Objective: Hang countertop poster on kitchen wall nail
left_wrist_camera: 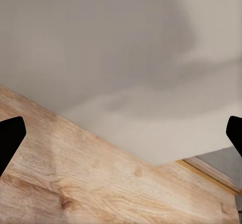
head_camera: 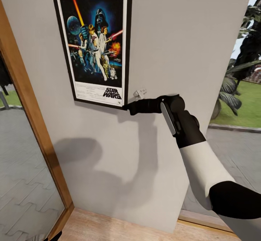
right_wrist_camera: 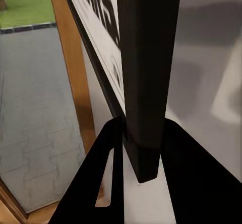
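The Star Wars poster (head_camera: 95, 43), black-framed with a white border, is held upright in front of the pale grey wall panel (head_camera: 181, 53). My right gripper (head_camera: 129, 108) is shut on its lower right corner. In the right wrist view the black frame edge (right_wrist_camera: 146, 82) runs down between the two dark fingers of the right gripper (right_wrist_camera: 143, 156). The nail is hidden or too small to tell. The countertop is out of view. My left gripper (left_wrist_camera: 121, 138) hangs low and open, with nothing between its fingertips (left_wrist_camera: 10, 138), facing the foot of the wall.
A wood-framed glass wall (head_camera: 32, 125) borders the panel on the left, with grey paving beyond it. Right of the panel, more glass shows plants (head_camera: 246, 53) and lawn. A light wood plank floor (left_wrist_camera: 75, 183) runs along the wall's foot.
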You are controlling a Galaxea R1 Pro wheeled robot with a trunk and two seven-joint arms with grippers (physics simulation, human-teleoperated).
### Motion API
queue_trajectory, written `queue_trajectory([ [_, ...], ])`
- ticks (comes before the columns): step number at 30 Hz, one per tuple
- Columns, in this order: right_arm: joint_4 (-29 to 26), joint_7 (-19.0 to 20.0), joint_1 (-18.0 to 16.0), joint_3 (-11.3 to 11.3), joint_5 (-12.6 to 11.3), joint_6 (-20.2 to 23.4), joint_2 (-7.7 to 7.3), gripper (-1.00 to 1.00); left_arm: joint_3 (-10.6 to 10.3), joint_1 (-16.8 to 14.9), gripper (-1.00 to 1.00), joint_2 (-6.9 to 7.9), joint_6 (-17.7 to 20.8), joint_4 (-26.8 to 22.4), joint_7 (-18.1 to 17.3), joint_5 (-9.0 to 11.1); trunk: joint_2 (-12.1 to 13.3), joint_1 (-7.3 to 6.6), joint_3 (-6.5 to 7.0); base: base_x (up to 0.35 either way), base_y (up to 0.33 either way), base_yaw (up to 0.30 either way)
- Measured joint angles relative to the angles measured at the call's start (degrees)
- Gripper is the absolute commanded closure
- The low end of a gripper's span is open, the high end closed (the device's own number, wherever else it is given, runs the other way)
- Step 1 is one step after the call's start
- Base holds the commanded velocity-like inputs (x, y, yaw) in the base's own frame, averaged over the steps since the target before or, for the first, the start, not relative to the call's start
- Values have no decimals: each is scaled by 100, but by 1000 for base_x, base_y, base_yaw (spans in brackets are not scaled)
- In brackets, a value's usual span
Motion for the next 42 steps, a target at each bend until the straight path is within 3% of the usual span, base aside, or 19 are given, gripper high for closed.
queue_trajectory([
  [15, 39, 1, 110, -6, 10, -130, -4, 100, 0, 0, -100, 0, 0, 0, 0, 0, 0, 0, 0, 0, 0, 0],
  [28, 838, 0, 195, -9, 7, -824, -1, 100, 0, 0, -100, 8, 2, 0, 0, 0, 0, 0, 0, 0, 0, 0],
  [42, 900, 9, 199, -13, -4, -892, -3, 100, 0, 0, -100, 9, 1, 0, 0, 0, 0, 0, 0, 0, 0, 0],
])
